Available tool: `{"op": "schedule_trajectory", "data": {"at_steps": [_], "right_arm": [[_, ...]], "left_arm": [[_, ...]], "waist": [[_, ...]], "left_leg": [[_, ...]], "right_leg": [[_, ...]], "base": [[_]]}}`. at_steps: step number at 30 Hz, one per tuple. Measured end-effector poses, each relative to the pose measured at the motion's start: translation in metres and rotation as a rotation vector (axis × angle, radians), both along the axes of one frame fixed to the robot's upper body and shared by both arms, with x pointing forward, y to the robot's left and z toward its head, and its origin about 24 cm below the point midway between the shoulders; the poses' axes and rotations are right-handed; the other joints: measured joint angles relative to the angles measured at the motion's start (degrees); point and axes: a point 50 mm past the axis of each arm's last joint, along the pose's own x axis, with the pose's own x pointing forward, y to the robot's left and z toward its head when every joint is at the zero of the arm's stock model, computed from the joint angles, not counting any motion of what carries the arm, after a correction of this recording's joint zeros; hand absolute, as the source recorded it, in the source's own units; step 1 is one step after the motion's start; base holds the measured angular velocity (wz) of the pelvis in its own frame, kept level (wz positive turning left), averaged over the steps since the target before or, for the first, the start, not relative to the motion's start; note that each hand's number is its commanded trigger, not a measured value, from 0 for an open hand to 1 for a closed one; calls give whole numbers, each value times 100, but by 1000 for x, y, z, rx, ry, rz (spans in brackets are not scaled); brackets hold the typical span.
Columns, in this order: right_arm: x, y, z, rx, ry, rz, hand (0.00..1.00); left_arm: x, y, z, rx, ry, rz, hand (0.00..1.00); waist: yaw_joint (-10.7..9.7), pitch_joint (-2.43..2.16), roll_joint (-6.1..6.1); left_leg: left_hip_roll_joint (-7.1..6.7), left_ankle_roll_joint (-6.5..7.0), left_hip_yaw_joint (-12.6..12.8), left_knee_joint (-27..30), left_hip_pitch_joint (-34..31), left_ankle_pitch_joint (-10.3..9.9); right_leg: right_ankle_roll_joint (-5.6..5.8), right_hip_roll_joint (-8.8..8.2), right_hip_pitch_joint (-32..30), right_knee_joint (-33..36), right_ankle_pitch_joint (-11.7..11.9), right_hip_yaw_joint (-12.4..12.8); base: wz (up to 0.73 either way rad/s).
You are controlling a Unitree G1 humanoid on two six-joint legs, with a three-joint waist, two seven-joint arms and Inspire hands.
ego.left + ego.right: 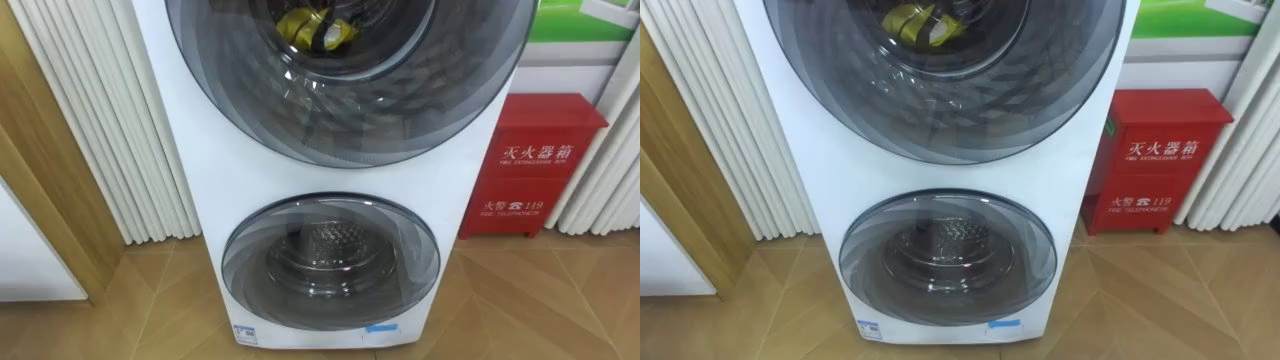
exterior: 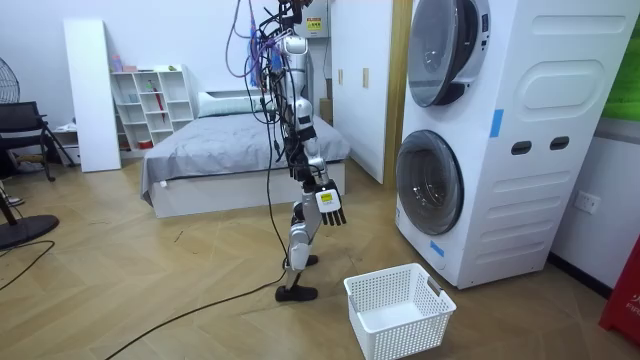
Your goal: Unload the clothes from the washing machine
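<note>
Presently my right hand (image 2: 329,204) is hanging, fingers relaxed; reaching ahead for the yellow garment (image 1: 315,28) risks striking the partly open upper door (image 1: 350,110).

White characters and numerals on red cabinet (image 1: 540,180)

Robot: upright on both legs, seen side-on in the room view, front turned towards the room view's right, torso straight

Right arm: on the side nearer the camera; upper arm down along the torso, forearm angled forward and downward in front of the hip

Right hand (image 2: 330,206): hangs below the wrist at about thigh height, back turned towards the camera, fingers loose and nearly straight, pointing at the floor, holding nothing
</note>
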Motion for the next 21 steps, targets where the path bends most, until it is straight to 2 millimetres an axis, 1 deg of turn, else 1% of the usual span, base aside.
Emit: {"op": "schedule_trajectory", "data": {"at_steps": [6,21], "right_arm": [[0,0,0,0,1,-3,0],[-4,0,-1,18,14,-33,0]], "left_arm": [[0,3,1,10,-8,23,0],[-2,2,0,-10,3,33,0]], "waist": [[1,-9,8],[9,-3,24]], "left_leg": [[2,-1,8,1,21,0],[0,-1,-2,-1,8,0]], "right_leg": [[0,0,-1,0,0,7],[0,0,10,1,0,11]], "base": [[0],[0]]}}
